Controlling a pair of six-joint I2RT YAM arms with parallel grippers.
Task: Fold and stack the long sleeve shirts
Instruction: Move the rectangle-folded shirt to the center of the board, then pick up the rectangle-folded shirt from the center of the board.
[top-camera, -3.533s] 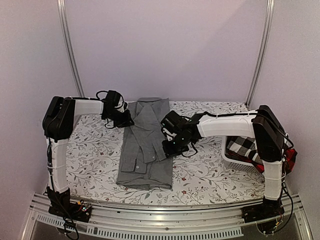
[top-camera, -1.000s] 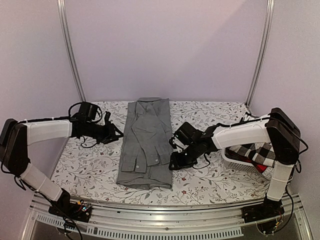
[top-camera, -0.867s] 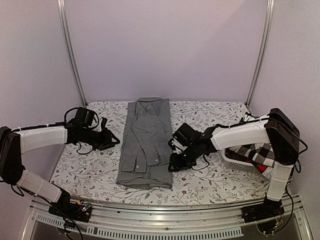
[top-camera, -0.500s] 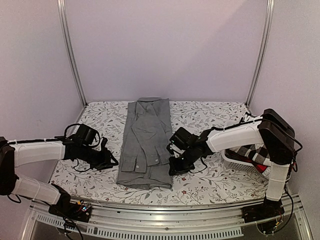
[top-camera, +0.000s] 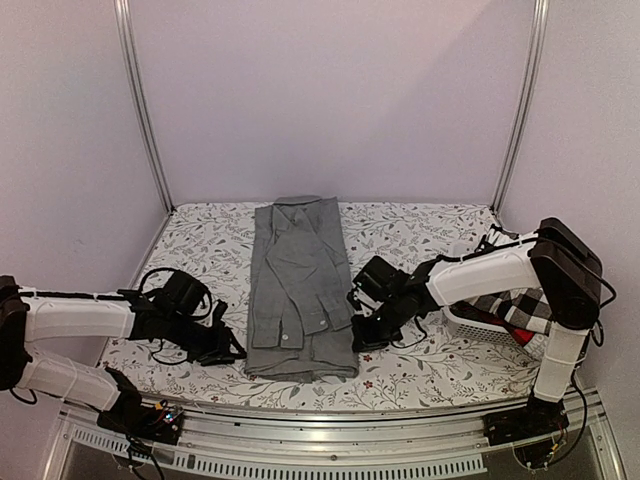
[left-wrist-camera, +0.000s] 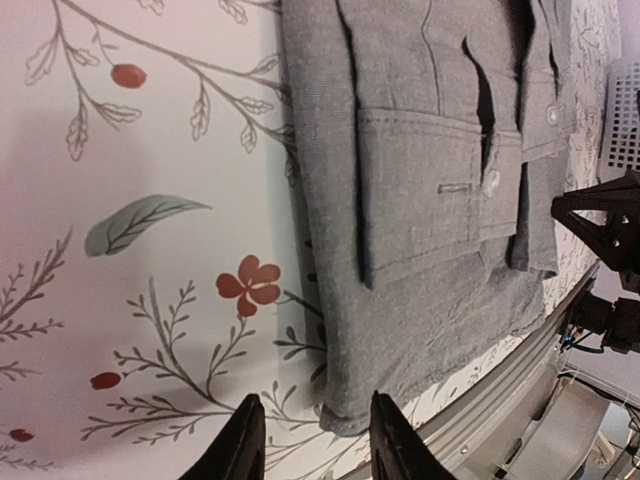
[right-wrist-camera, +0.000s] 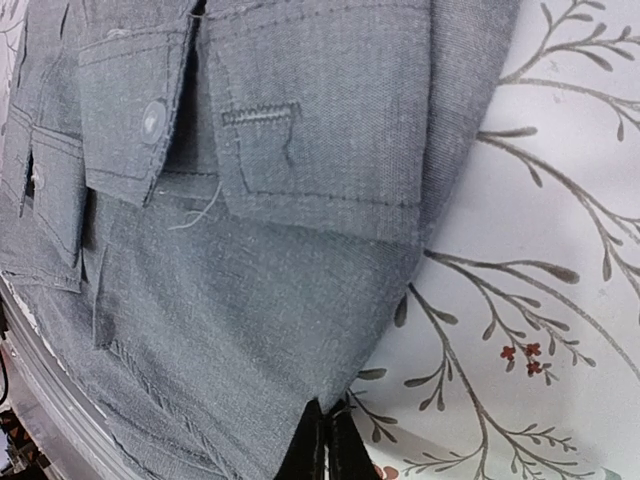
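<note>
Well, the grey shirt (top-camera: 298, 285) lies folded into a long strip down the middle of the table (top-camera: 430, 370). Its collar is at the far end and its hem is by the near edge. Both sleeves are laid over the front, with the cuffs (left-wrist-camera: 490, 182) low on the strip.

The right gripper (top-camera: 362, 335) sits at the shirt's right edge near the hem. Its fingers are almost shut but starting to open at the cloth's border. The left gripper (top-camera: 228, 350) is low on the floral cover just beside the near left corner. It is released, and its two fingers (left-wrist-camera: 245, 440) stand apart with that corner right ahead of them.

Further right, behind the right arm, is a white basket (top-camera: 470, 322). It holds a black-and-white checked shirt (top-camera: 505, 303) and a red-and-black one (top-camera: 528, 336), partly hidden by the arm.
</note>
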